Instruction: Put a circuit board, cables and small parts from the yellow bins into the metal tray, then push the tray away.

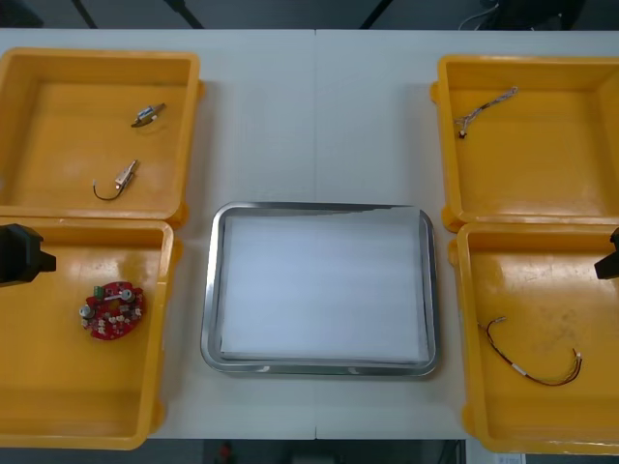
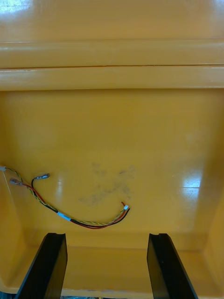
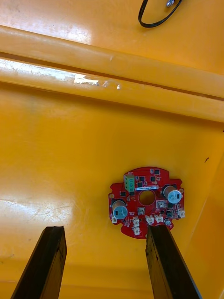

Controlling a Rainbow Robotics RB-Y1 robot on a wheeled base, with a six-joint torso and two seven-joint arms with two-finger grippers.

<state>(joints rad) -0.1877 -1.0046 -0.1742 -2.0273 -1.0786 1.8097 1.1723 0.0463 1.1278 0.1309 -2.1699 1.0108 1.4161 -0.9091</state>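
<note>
A round red circuit board [image 1: 111, 310] lies in the near left yellow bin [image 1: 145, 387]. My left gripper [image 3: 105, 231] hovers open over that bin's floor, and the circuit board [image 3: 146, 201] sits just beyond one fingertip [image 3: 156, 233]. My right gripper [image 2: 107, 237] is open above the near right yellow bin [image 1: 464, 319]. The red and yellow cable [image 2: 70, 205] lies on the floor just past its fingers. The same cable [image 1: 532, 360] curls in the bin's middle. The metal tray [image 1: 213, 290], white inside, holds nothing.
The far left bin [image 1: 184, 116] holds a small metal part [image 1: 147, 115] and a second part with a black cable loop [image 1: 116, 181]. In the far right bin [image 1: 445, 145] lies a pale twisted cable [image 1: 484, 108]. Both arms show at the table's side edges.
</note>
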